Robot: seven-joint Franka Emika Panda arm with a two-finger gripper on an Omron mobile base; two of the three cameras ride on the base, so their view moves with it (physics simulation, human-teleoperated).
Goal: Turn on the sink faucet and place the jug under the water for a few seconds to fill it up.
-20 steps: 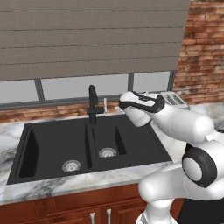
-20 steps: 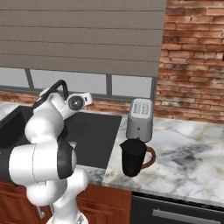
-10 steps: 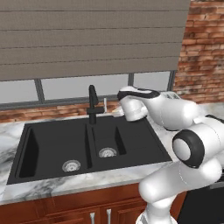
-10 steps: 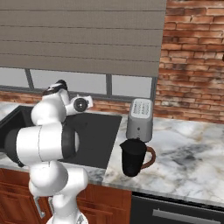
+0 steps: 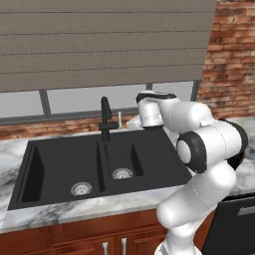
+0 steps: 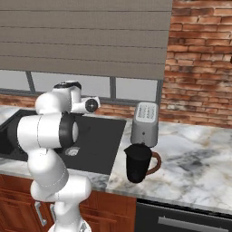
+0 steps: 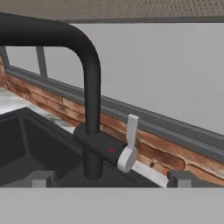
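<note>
The black sink faucet (image 7: 92,113) rises close in front of the hand, its spout bent over to the left and its pale lever (image 7: 128,146) standing upright on the short side arm. My gripper (image 7: 111,178) is open, its fingertips (image 7: 41,178) spread wide to either side of the faucet base, touching nothing. From the left base view the hand (image 5: 130,123) hovers just right of the faucet (image 5: 105,119). No water runs. The black jug (image 6: 138,163) with its brown handle stands on the counter right of the sink (image 6: 102,140), far from the gripper.
A silver toaster (image 6: 145,123) stands just behind the jug. A brick ledge and window frame (image 7: 175,131) run close behind the faucet. The double basin (image 5: 60,167) with two silver drains lies below. The marble counter (image 6: 195,163) stretches to the right.
The arm has swung left and folded in, keeping the hand just beside the faucet's lever. The jug has not moved.
</note>
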